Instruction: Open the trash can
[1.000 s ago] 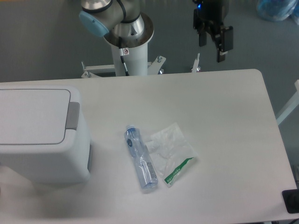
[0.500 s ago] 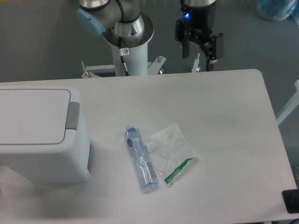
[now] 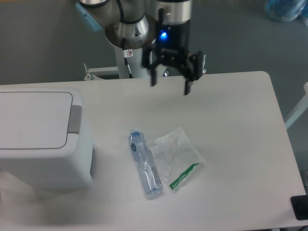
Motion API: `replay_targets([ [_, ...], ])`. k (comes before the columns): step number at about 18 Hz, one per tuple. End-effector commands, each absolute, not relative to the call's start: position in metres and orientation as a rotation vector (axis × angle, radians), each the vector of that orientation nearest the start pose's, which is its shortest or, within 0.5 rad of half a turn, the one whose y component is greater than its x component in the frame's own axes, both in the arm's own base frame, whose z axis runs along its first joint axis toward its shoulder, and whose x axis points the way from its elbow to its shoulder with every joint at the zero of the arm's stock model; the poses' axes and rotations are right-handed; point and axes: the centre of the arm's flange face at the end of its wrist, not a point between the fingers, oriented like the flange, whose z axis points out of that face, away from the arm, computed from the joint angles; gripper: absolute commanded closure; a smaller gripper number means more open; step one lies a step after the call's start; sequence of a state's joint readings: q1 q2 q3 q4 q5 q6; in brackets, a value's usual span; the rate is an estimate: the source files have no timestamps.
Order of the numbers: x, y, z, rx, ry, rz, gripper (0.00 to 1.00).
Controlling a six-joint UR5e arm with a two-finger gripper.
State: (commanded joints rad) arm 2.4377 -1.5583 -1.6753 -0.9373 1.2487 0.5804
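The trash can (image 3: 41, 139) sat at the left edge of the table (image 3: 240, 144), a big white bin whose flat lid lay shut and level. Its grey push tab (image 3: 74, 119) faced right, toward the open middle of the table, which probably suited an arm reaching in from that side: a press on the tab looked like the way to release the lid. Just right of the bin, well apart from it, a clear plastic bottle (image 3: 145, 163) lay on its side, touching a crumpled clear wrapper (image 3: 175, 156) with a green strip; both seemed waste meant for the bin once open. Farther out, over the far edge of the table, the gripper (image 3: 169, 87) hung with its two fingers spread wide and nothing between them, pointing down. It was well away from the tab, so no contact with the lid had been made and the opening was not yet begun.
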Motion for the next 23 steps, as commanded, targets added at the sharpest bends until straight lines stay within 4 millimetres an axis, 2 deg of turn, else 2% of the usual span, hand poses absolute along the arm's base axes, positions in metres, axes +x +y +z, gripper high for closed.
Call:
replay_targets([
  [2,-0.276,0.486,0.522,-2.504,-0.291,0.104,0.00],
  [6,-0.264,0.517,0.522,-2.484,-0.351,0.023,0.00],
  [10,-0.260,0.535,0.515,-2.475,-0.401,-0.019,0.00],
  [12,-0.253,0.538,0.510,-2.485,-0.391,-0.031,0.00],
  [23,-0.243,0.535,0.495,-2.505,-0.375,-0.047,0.00],
])
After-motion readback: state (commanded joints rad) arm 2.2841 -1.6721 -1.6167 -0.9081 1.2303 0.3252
